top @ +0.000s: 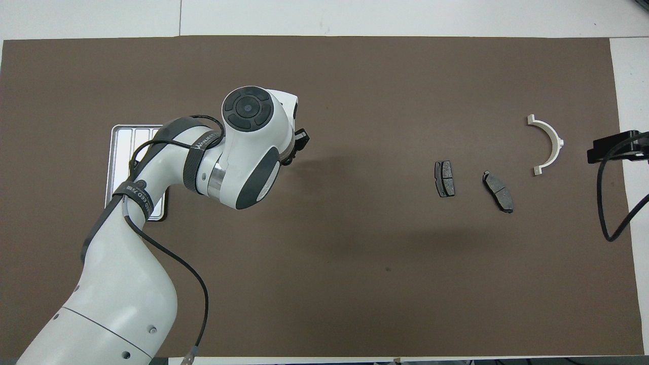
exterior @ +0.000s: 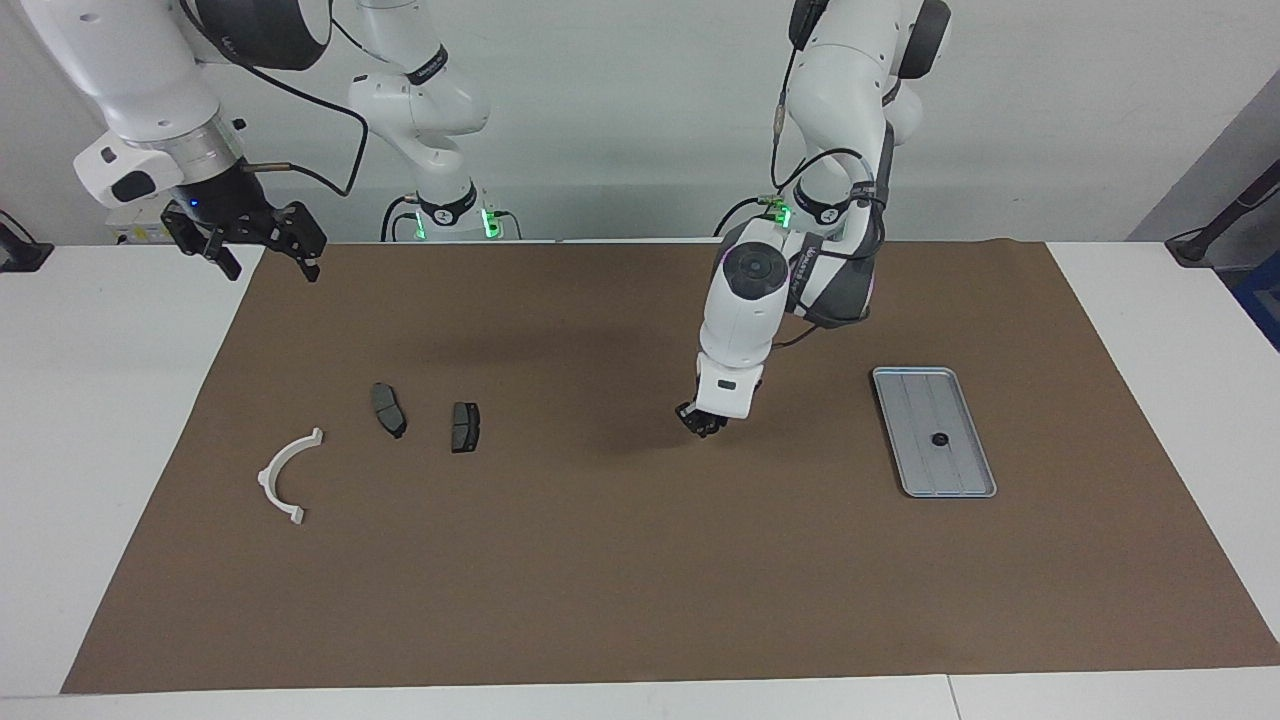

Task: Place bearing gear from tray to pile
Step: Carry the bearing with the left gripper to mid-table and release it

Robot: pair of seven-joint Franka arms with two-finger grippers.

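The grey ridged tray (exterior: 918,400) (top: 121,147) lies toward the left arm's end of the table. One small black bearing gear (exterior: 939,439) rests in it; the left arm hides it in the overhead view. My left gripper (exterior: 703,421) (top: 299,143) hangs low over the bare mat between tray and pile. Its fingertips are partly apart, and I cannot make out anything between them. The pile is a white curved bracket (exterior: 268,472) (top: 555,140) and two dark pads (exterior: 389,409) (exterior: 465,427). My right gripper (exterior: 272,265) waits open above the mat's edge at its own end.
A brown mat (exterior: 640,580) covers most of the white table. The left arm's forearm and elbow (top: 248,152) stretch over the tray and the mat beside it. A black cable (top: 606,203) hangs by the right gripper.
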